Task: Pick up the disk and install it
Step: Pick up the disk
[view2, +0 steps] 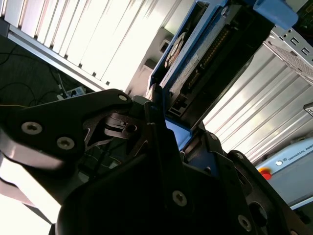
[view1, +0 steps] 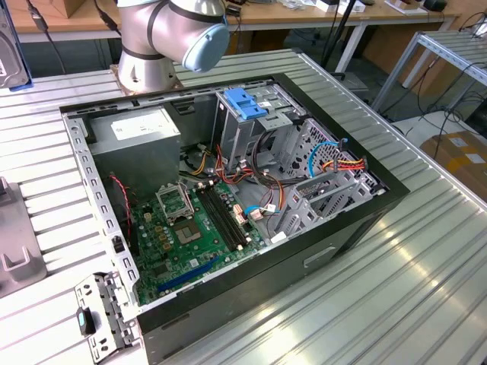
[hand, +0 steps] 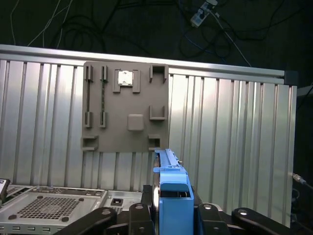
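The disk (hand: 168, 193) stands edge-on between my black fingers (hand: 137, 218), its light-blue carrier facing the camera in the first wrist view. In the second wrist view the disk (view2: 195, 56) runs away from the gripper (view2: 164, 125), showing its grey metal side, label and connector row inside the blue frame. The gripper is shut on the disk's near end and holds it above the ribbed aluminium table (hand: 234, 137). A flat grey piece with a blue edge (view1: 11, 49) pokes in at the exterior view's upper left edge.
The open computer case (view1: 228, 190) lies on the table, with a drive cage (view1: 255, 133) and blue latch (view1: 247, 103) at its far end, motherboard (view1: 190, 228) and loose cables. A grey fixture plate (hand: 127, 107) lies beyond the disk. The arm's base (view1: 163, 38) stands behind the case.
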